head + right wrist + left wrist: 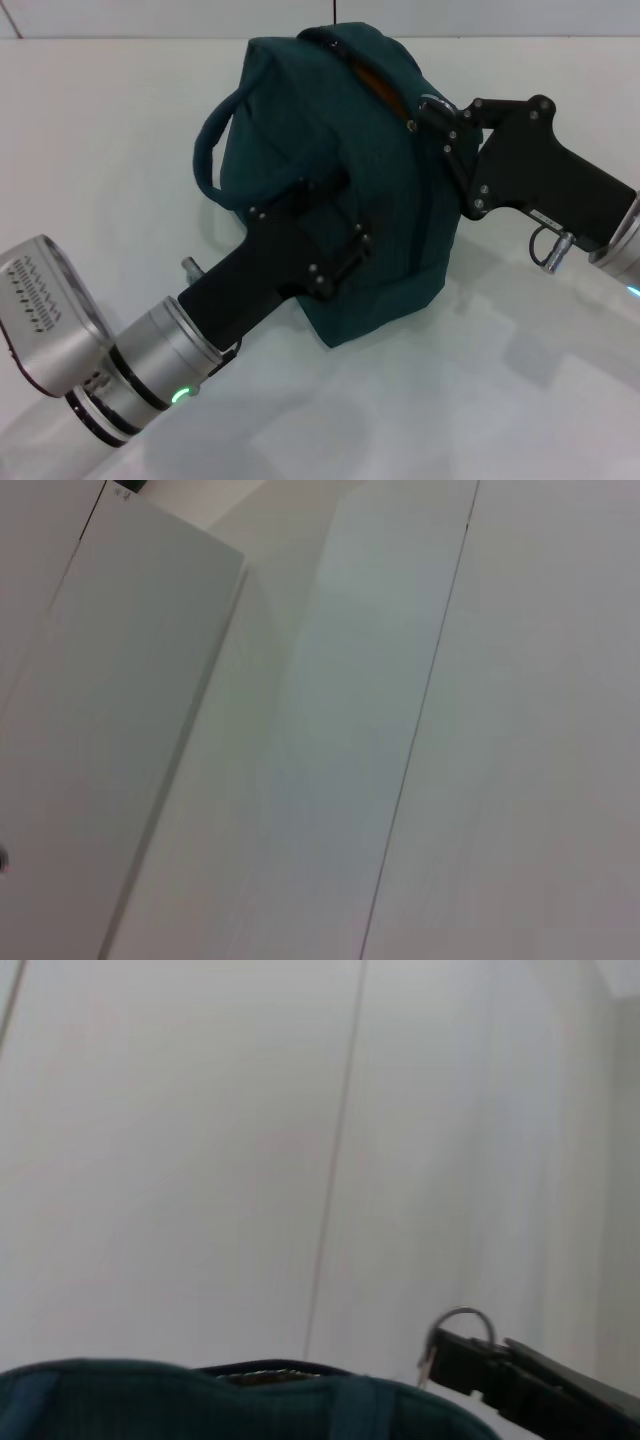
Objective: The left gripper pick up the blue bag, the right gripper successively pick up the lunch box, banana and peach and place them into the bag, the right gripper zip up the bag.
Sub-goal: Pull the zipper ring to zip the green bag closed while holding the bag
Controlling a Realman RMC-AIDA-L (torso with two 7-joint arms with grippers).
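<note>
from the head view, the blue bag (380, 150) sits near the middle of the white table (120, 130), bulging and upright, its carry handle (207, 145) looping out on the robot's left side. a sliver of orange (378, 82) shows through the part-open top seam. the left gripper (335, 225) comes in low from the robot's left and its black fingers are still wide open against the bag's front fabric. the right gripper (432, 118) reaches in from the robot's right, its tips pressed to the bag's upper edge at the metal ring of the zipper pull (436, 103); whether those tips are actually pinched on the ring, i cannot tell from here.

in the left wrist view, the bag's top rim (200, 1400) fills the lowest strip of the picture, with a dark slit of the opening along it. beyond the bag the right gripper (450, 1355) pokes in, the ring (462, 1322) standing at its tip. behind is pale wall panel with a thin vertical seam.

the right wrist view shows only pale wall panels (420, 720) and seams; neither bag nor fingers appear in it.
</note>
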